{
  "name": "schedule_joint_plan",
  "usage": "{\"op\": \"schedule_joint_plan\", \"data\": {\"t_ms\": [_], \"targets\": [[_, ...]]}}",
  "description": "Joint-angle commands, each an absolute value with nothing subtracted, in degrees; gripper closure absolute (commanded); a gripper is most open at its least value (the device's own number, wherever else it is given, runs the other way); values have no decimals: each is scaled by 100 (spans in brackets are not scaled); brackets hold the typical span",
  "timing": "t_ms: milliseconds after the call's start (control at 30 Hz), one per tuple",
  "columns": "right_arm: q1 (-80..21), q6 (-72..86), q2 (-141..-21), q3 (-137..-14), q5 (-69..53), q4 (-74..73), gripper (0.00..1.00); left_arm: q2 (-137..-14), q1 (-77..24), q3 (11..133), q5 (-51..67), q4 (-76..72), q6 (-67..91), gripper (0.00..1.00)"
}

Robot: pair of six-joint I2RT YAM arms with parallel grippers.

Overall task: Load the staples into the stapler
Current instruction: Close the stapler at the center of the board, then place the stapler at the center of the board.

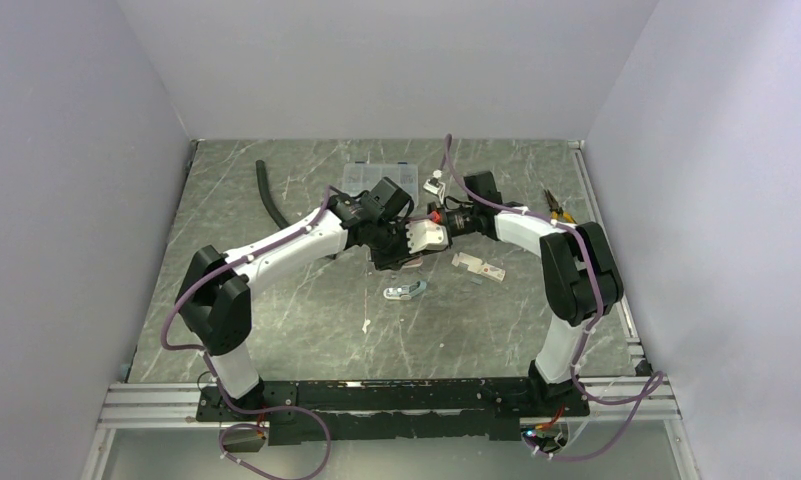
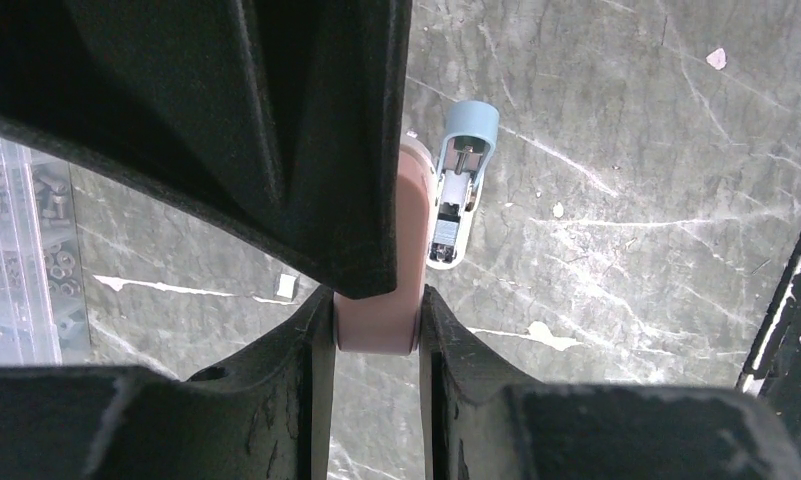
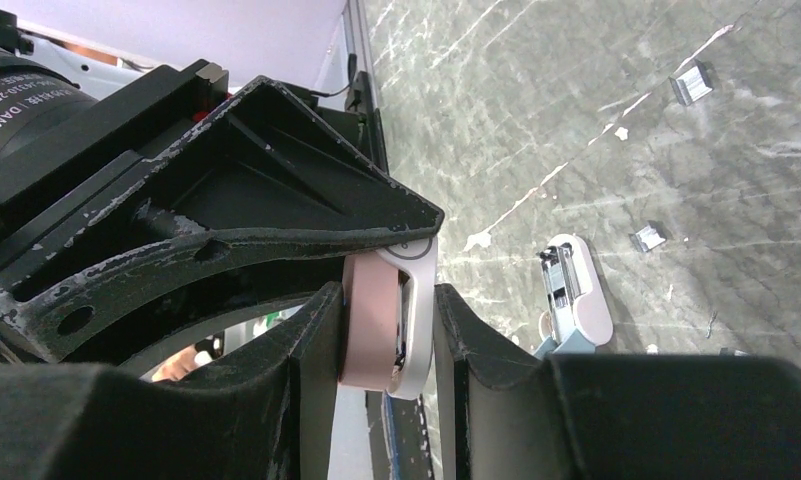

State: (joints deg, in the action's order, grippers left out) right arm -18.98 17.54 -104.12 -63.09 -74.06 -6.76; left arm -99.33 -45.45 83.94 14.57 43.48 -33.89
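Note:
A pink mini stapler hangs above the table, caught between both grippers in the middle. My left gripper is shut on its pink end. My right gripper presses on it from both sides, one finger on the pink body, the other on its white arm. In the top view the two grippers meet nose to nose. Below them a blue mini stapler lies open on the table. Two short silvery staples strips lie loose on the table.
A small white carton with a red mark lies right of the grippers. At the back stand a clear parts box, a black hose and pliers. Grey walls close in on three sides.

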Motion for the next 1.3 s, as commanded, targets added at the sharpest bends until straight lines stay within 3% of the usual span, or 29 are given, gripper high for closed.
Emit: {"op": "schedule_joint_plan", "data": {"t_ms": [0, 33, 200, 367, 733, 1133, 1267], "targets": [[-2001, 1662, -10399, -6518, -8067, -951, 98, -9857, -4384, 8416, 1052, 3553, -3324, 97], [-1996, 1477, -10413, -6586, -8025, -1142, 95, -9846, -4381, 8393, 1075, 3569, -3349, 97], [-1902, 734, -10321, -6845, -7723, -1984, 50, -9720, -4251, 8207, 1322, 3749, -3583, 97], [-1737, 722, -10168, -6758, -7707, -1949, 27, -9564, -4112, 7909, 1459, 3879, -3755, 97], [-1144, -956, -9934, -6925, -6954, -3411, 22, -9152, -3361, 6767, 1666, 4646, -4730, 97], [-1486, -1353, -8930, -5890, -5672, -2742, 22, -9101, -3168, 5420, 1411, 4087, -5111, 97], [-1503, -1419, -8863, -5808, -5521, -2780, 22, -9088, -3164, 5193, 1284, 3806, -5133, 81]]}}
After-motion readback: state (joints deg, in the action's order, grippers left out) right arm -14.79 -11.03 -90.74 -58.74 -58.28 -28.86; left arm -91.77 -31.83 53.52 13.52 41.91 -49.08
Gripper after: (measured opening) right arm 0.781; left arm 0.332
